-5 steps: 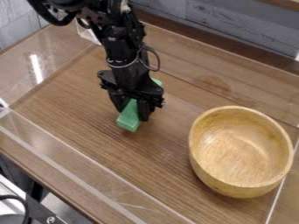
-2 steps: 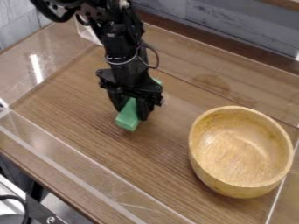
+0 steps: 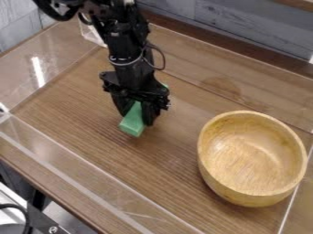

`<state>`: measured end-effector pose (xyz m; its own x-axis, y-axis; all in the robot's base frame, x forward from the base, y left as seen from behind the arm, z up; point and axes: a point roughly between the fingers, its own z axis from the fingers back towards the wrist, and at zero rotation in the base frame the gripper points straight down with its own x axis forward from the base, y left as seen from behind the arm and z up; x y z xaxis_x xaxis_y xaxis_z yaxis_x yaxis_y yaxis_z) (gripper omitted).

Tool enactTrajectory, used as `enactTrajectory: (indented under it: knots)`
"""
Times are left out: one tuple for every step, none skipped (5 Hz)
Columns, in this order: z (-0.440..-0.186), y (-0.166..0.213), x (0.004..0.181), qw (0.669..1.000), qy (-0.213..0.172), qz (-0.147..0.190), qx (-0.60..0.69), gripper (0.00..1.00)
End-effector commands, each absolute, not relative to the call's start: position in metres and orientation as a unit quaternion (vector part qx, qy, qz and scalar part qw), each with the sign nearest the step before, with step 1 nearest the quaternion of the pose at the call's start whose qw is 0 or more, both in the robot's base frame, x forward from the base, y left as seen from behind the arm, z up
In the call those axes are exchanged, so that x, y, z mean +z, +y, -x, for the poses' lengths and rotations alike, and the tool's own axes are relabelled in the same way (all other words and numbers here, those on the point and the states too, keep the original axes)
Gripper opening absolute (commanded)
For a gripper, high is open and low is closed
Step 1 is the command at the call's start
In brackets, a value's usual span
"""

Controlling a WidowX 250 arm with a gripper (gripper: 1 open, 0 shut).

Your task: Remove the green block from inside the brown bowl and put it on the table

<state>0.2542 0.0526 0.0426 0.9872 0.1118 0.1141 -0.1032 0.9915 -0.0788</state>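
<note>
The green block [image 3: 131,123] lies about level between my gripper's [image 3: 137,113] black fingers, at or just above the table [image 3: 73,110]. The gripper points straight down and is shut on the block's middle part. The brown bowl [image 3: 252,156] sits empty to the right, well apart from the gripper. Only the block's near end and a bit of its far end show; the fingers hide the rest.
Low clear acrylic walls [image 3: 110,203] border the tabletop along the front and left edges. The black arm [image 3: 119,37] rises from the gripper toward the top left. A grey wall runs behind the table.
</note>
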Motion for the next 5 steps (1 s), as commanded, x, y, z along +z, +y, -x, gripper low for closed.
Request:
enactTrajectory:
  knots:
    - [-0.2641, 0.0578, 0.0553, 0.995, -0.079, 0.034, 0.058, 0.00]
    - [-0.2636, 0.0574, 0.0574, 0.995, -0.075, 0.037, 0.057, 0.00]
    - [-0.2635, 0.0572, 0.0594, 0.995, -0.072, 0.039, 0.056, 0.00]
    - [-0.2641, 0.0613, 0.0586, 0.995, -0.072, 0.041, 0.057, 1.00]
    - [-0.2638, 0.0637, 0.0593, 0.995, -0.069, 0.043, 0.057, 1.00]
